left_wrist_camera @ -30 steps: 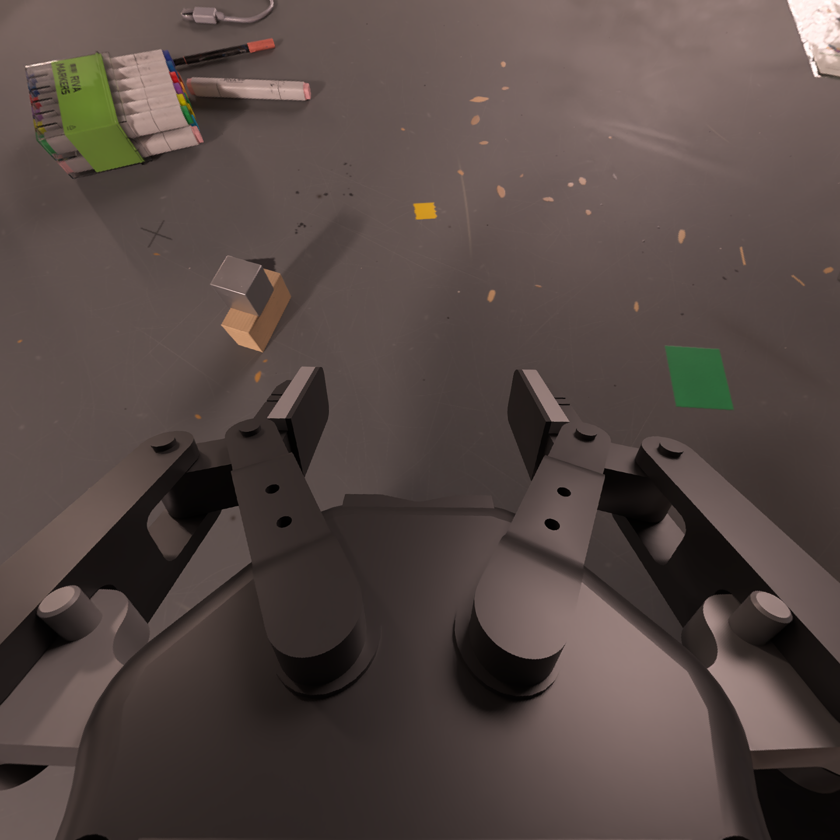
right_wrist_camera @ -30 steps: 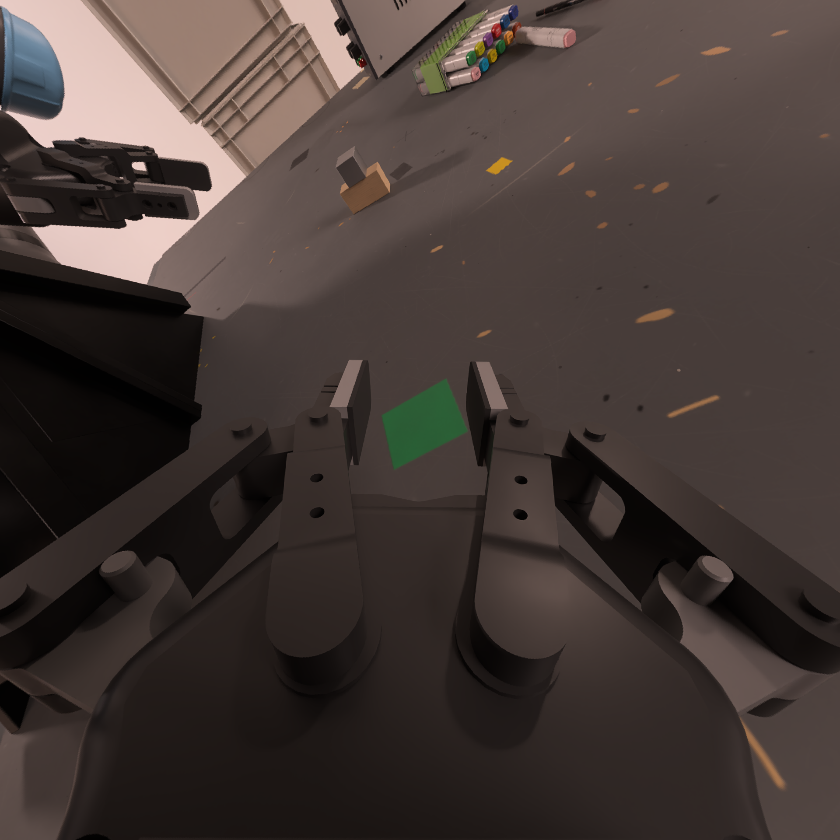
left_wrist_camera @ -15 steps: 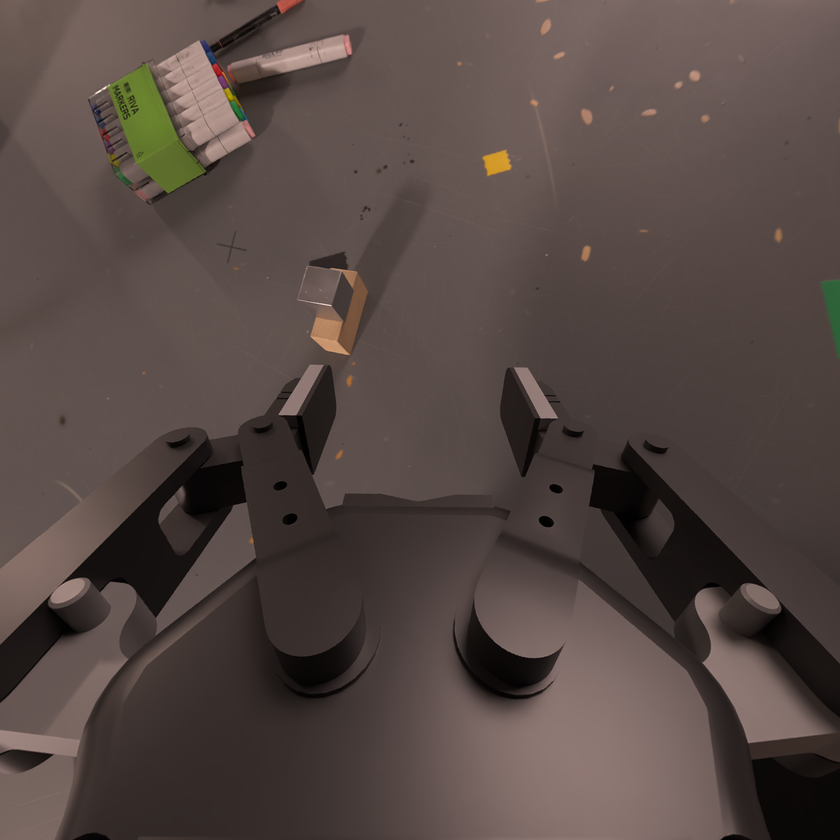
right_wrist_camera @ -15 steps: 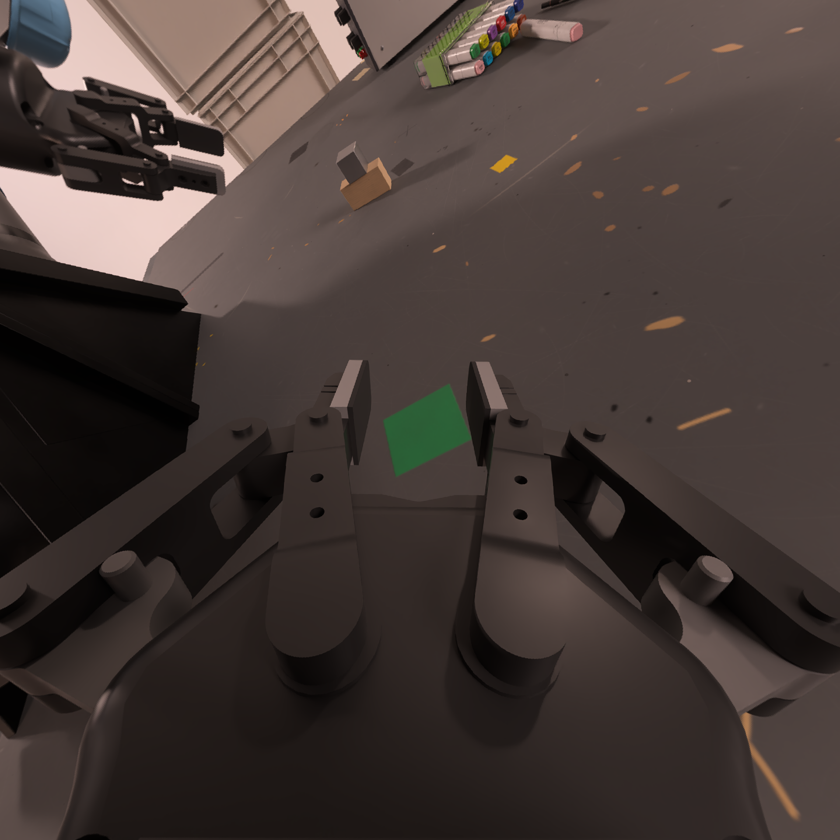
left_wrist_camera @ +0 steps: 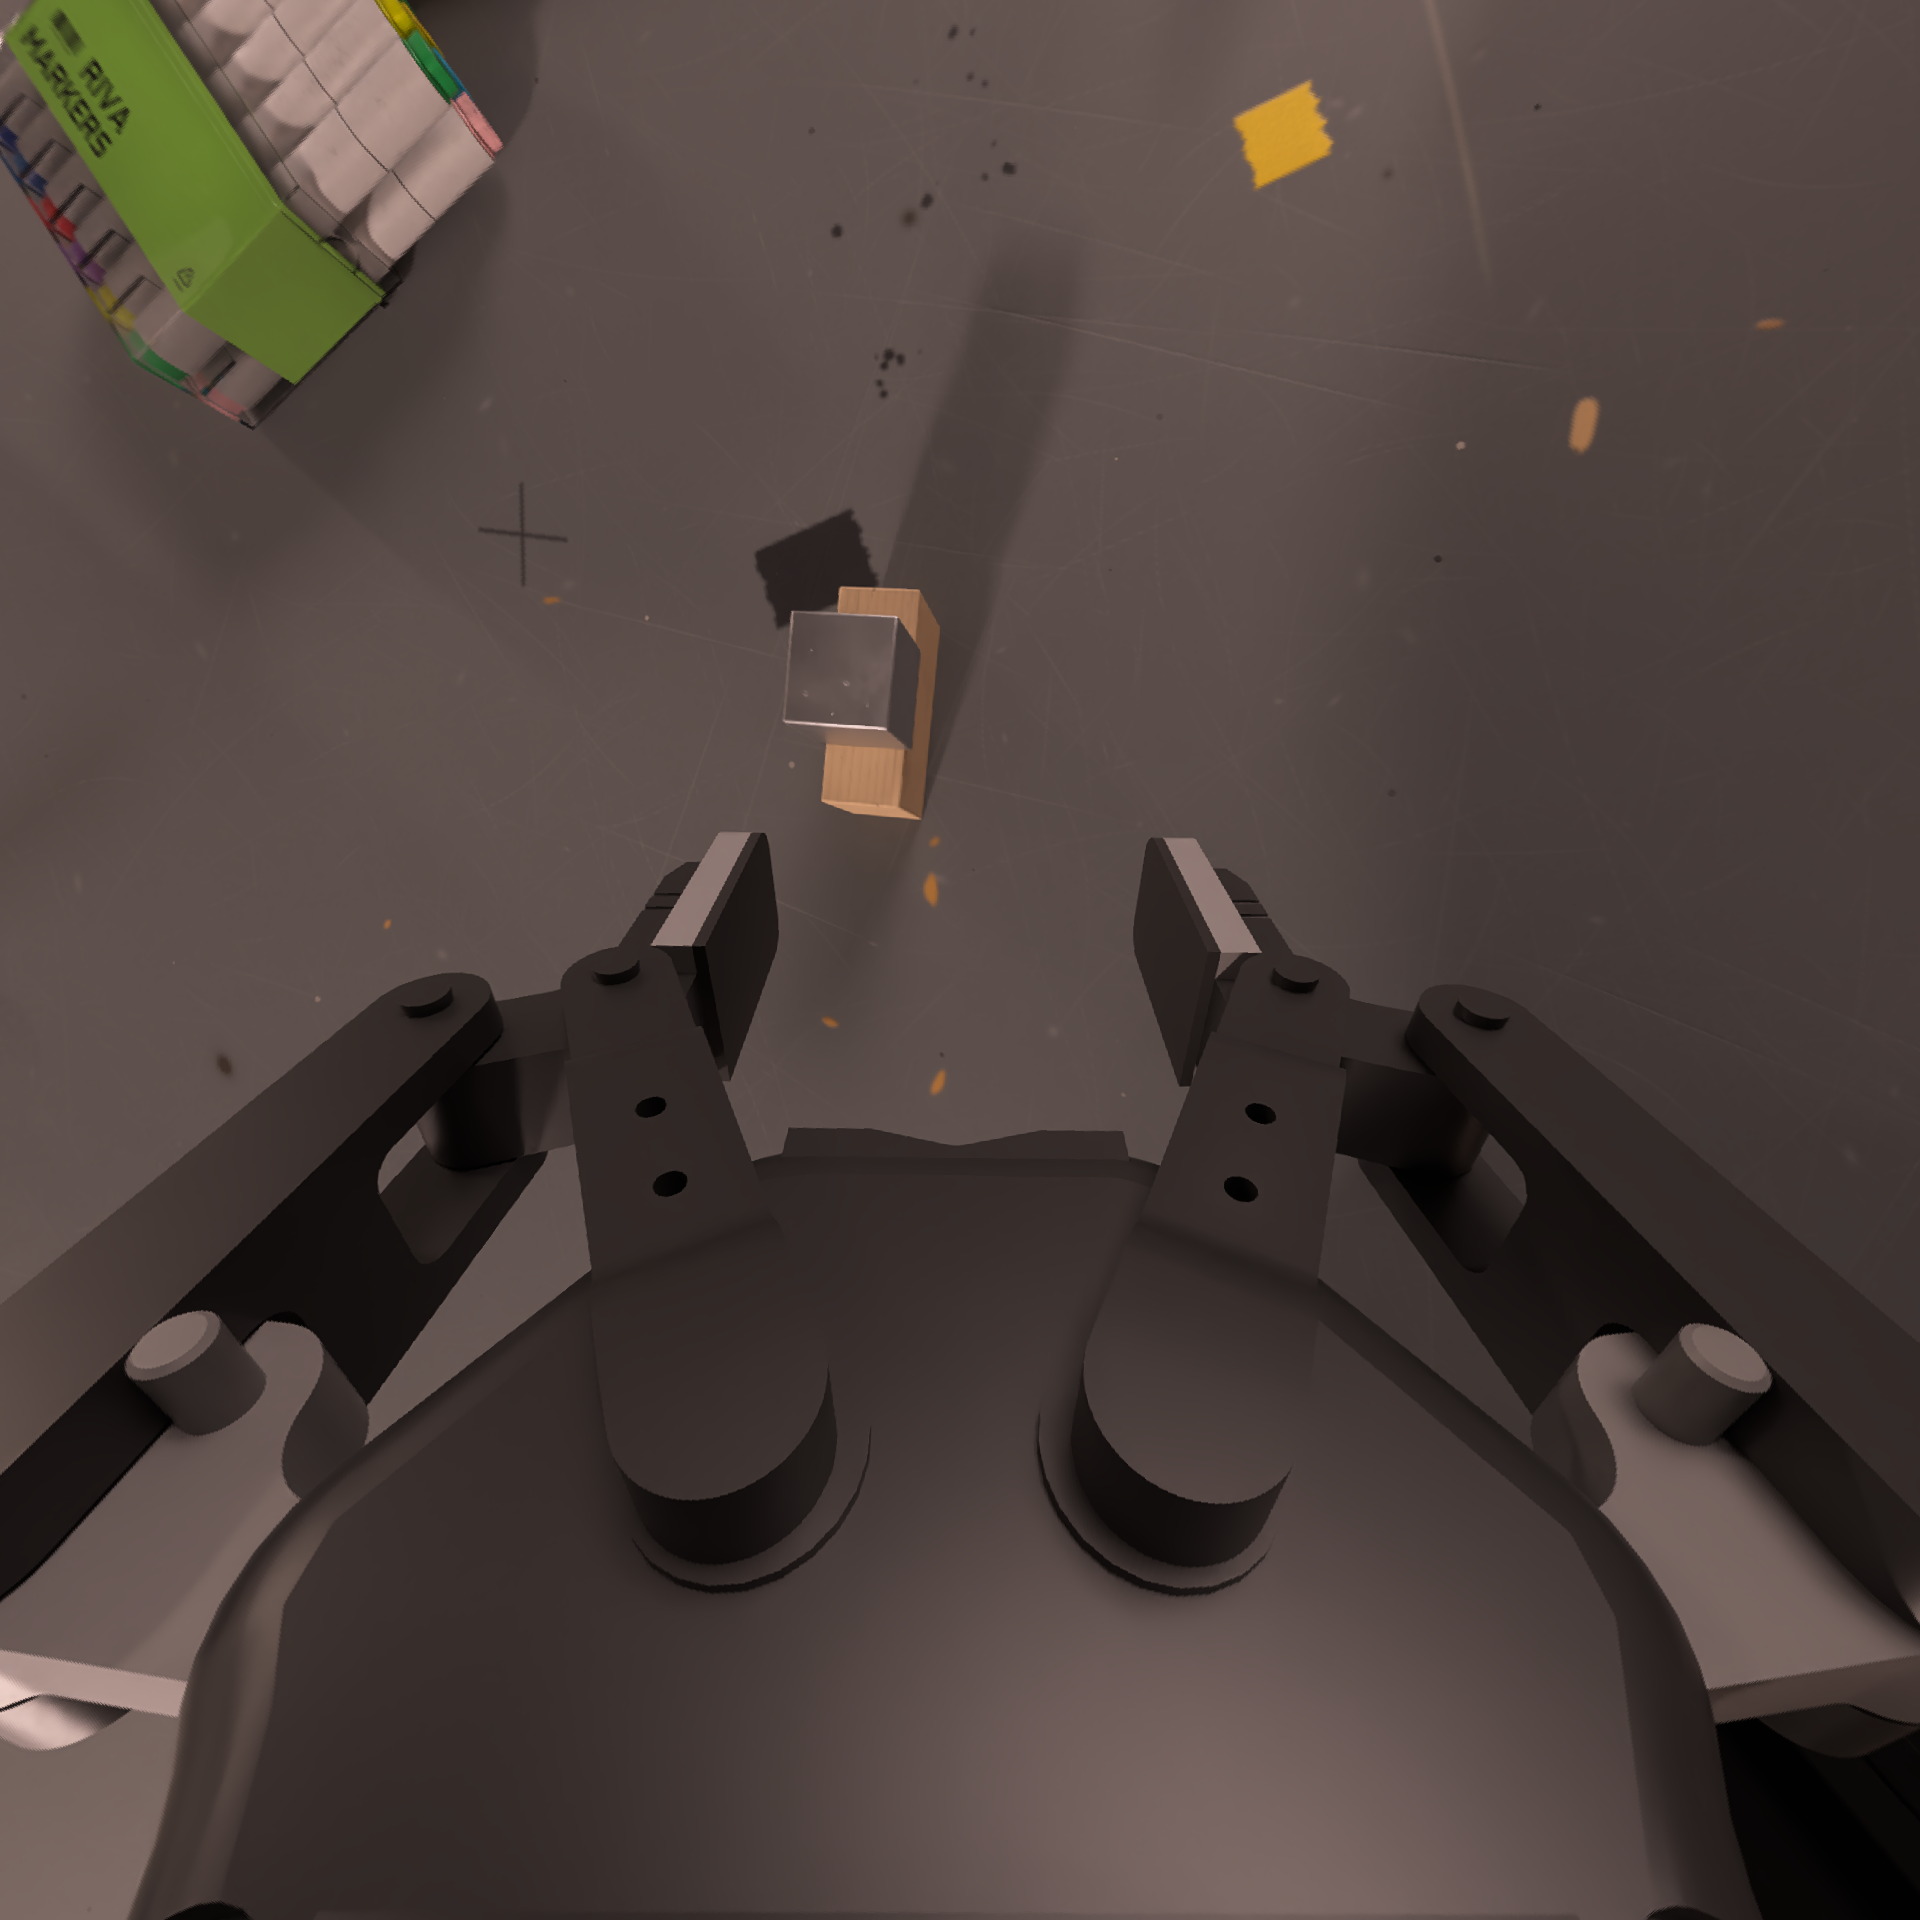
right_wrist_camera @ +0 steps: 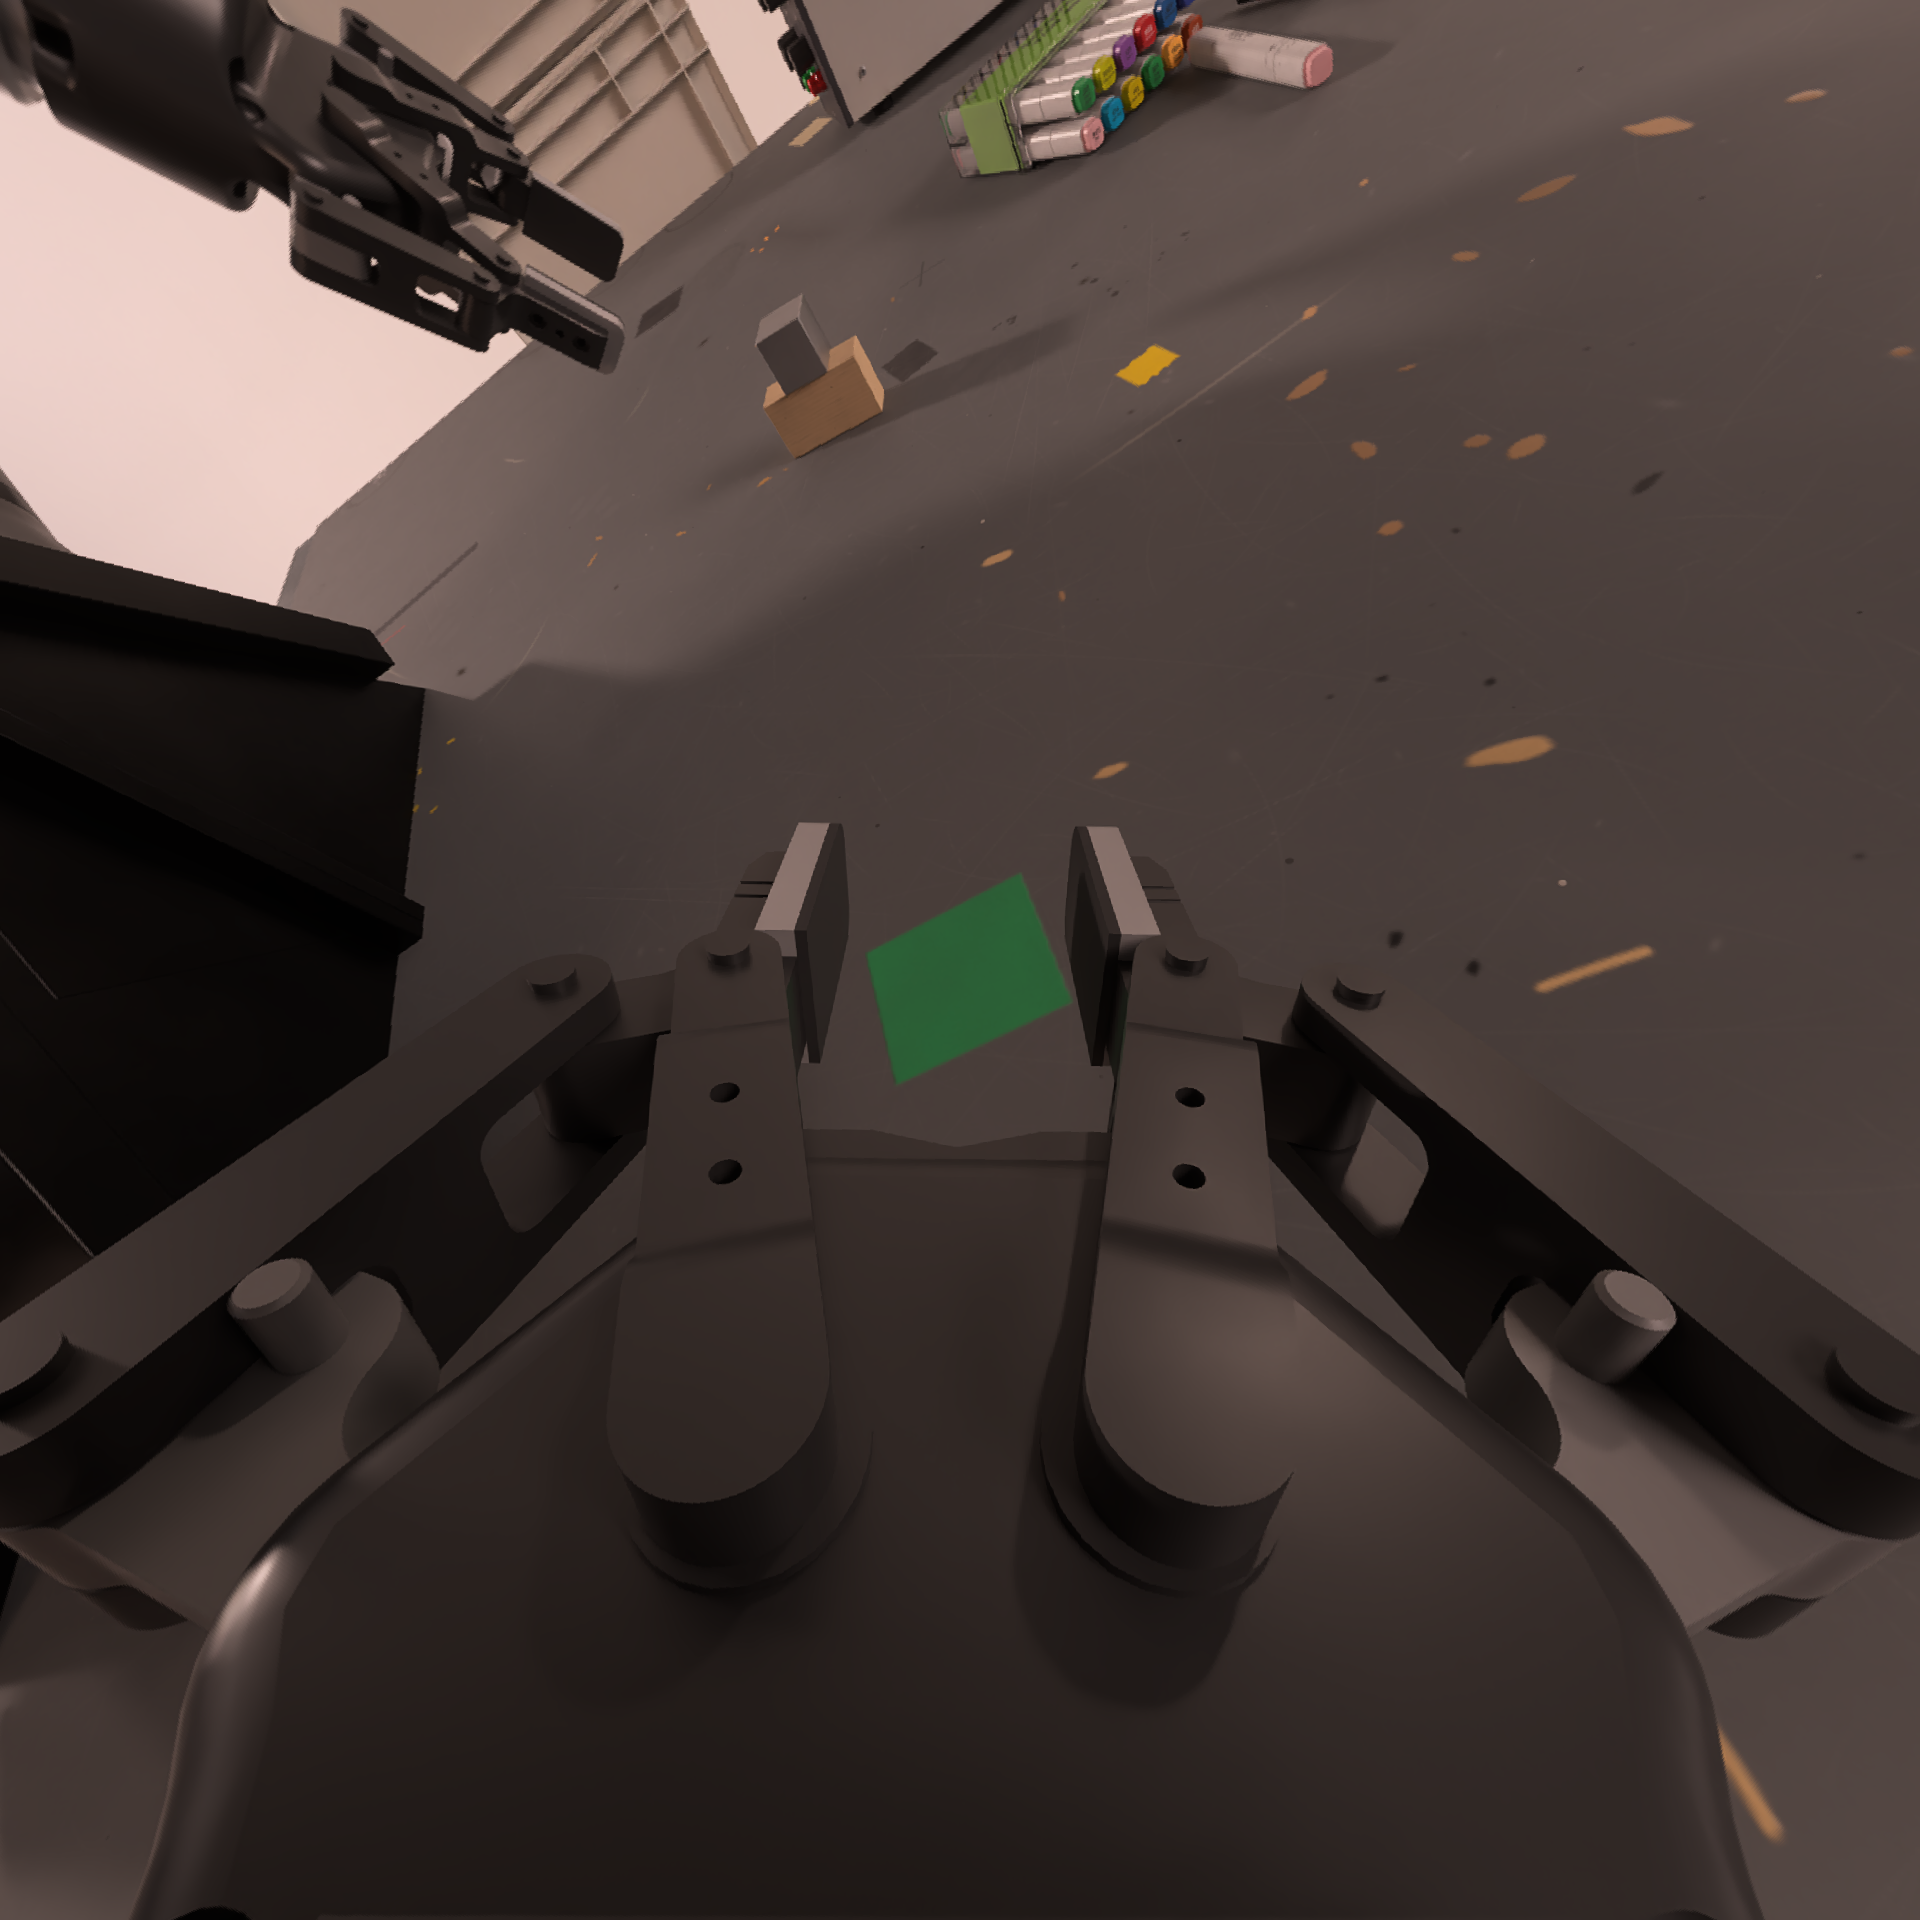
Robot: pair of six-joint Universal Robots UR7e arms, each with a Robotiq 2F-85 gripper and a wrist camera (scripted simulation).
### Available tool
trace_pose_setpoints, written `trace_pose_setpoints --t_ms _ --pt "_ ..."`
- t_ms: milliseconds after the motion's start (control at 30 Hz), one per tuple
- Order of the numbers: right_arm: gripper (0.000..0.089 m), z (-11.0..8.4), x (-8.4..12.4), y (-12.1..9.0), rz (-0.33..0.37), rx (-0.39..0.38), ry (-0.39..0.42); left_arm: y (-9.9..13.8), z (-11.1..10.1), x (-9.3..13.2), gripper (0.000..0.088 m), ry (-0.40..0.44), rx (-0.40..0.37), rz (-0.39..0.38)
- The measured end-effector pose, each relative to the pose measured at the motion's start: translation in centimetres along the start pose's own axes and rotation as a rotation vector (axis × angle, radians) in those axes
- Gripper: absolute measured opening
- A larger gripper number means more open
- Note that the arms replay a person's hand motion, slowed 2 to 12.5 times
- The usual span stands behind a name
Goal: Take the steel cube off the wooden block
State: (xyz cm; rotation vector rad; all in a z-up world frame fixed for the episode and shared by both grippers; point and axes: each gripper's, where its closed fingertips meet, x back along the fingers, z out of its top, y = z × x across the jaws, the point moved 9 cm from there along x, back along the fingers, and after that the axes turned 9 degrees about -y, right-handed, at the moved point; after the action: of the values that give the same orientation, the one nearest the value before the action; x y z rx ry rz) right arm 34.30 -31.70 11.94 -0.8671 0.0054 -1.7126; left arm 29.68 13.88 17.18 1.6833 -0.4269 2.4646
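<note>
Where we look down from the left wrist: the steel cube sits on top of the wooden block, which lies on the dark grey counter.
Left end effector: released, its two fingers spread wide with nothing between them, raised above the counter.
Cube relative to left end effector: we find it just ahead of the fingertips, a little toward the left finger, apart from both fingers.
Cube seen from the right wrist: the steel cube stands on one end of the wooden block, far ahead and to the left of our right end effector.
Right end effector: released, fingers partly spread and holding nothing; a green patch on the counter shows between them.
Left end effector seen from the right wrist: it hangs in the air up and to the left of the cube, not touching it.
Other things on the counter: a green-banded pack of markers lies far left of the cube; a yellow tape scrap lies far right; a small dark patch lies just behind the block.
</note>
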Motion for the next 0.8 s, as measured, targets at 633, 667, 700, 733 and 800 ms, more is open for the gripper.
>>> trace_pose_setpoints --t_ms 633,667,700,733,800 --pt "0.0379 -0.2 0.0 0.4 -0.015 -0.019 -0.004 -4.0 3.8 -5.2 0.0419 -0.176 -0.041 -0.043" --pt "0.0379 -0.3 0.0 0.4 -0.018 -0.018 -0.004 -4.0 3.9 -5.4 0.0413 -0.187 -0.047 -0.042" --pt "0.0379 -0.3 0.0 0.4 -0.021 -0.017 -0.004 -3.9 3.9 -5.5 0.0399 -0.198 -0.054 -0.042" --pt "0.0379 -0.3 0.0 0.4 -0.024 -0.016 -0.004 -3.8 4.0 -5.6 0.0384 -0.208 -0.059 -0.044" --pt "0.0379 -0.3 0.1 0.5 -0.028 -0.016 -0.004 -3.6 4.0 -5.9 0.0353 -0.224 -0.066 -0.051"
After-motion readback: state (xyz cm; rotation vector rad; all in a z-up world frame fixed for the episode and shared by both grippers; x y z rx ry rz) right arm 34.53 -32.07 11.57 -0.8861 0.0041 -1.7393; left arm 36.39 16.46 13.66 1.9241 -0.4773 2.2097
